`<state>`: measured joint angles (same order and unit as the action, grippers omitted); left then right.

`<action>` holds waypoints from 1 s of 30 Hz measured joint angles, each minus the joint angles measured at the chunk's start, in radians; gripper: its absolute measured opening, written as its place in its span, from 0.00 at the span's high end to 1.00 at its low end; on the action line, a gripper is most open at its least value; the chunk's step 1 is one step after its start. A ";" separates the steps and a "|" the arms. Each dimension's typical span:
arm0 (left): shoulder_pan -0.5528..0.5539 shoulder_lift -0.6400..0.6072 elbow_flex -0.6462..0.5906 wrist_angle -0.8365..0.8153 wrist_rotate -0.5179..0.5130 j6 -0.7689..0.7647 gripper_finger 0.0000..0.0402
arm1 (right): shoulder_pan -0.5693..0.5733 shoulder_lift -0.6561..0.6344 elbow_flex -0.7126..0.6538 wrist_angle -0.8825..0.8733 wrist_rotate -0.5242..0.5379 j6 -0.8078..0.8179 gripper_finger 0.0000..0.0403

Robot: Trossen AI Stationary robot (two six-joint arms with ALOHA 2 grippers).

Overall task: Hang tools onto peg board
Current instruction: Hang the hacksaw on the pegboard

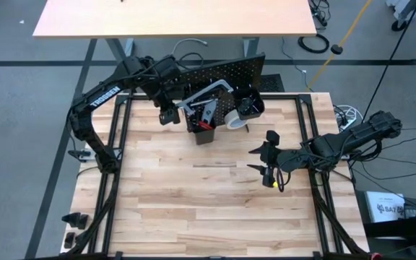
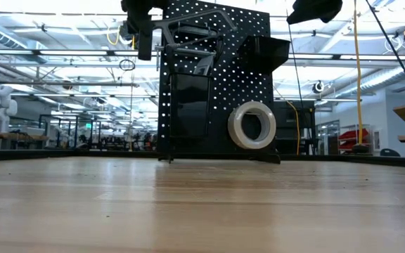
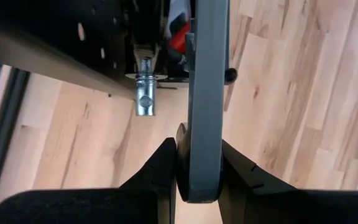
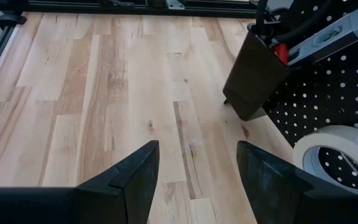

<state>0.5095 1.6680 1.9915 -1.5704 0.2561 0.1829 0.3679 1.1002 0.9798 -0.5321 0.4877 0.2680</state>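
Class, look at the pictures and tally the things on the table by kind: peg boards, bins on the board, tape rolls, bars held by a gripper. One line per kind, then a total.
Peg board: 1
Black bins: 2
White tape roll: 1
Grey bar held in the left gripper: 1
Total: 5

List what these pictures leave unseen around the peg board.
- Hacksaw: far end cut off in the left wrist view; the left gripper grips it.
- Bin contents: mostly hidden by its wall, right wrist view.
- Tape roll's hook: hidden behind the roll, low view.
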 joint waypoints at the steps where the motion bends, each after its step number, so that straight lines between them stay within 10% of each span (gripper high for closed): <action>1: 0.000 0.000 0.000 -0.001 0.005 -0.003 0.84 | 0.000 0.000 0.000 0.000 -0.004 0.000 0.48; 10: 0.000 0.000 0.000 -0.001 0.027 -0.016 0.84 | 0.000 0.000 0.000 0.032 -0.005 -0.050 0.48; 22: -0.001 0.000 0.000 0.001 -0.018 -0.020 0.84 | -0.123 0.071 0.002 0.832 0.299 -0.866 0.48; 30: -0.001 0.000 0.000 0.000 -0.018 -0.020 0.84 | -0.329 0.236 0.000 1.132 0.301 -0.952 0.48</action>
<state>0.5083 1.6684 1.9915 -1.5703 0.2386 0.1627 0.0388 1.3362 0.9802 0.5999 0.7882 -0.6843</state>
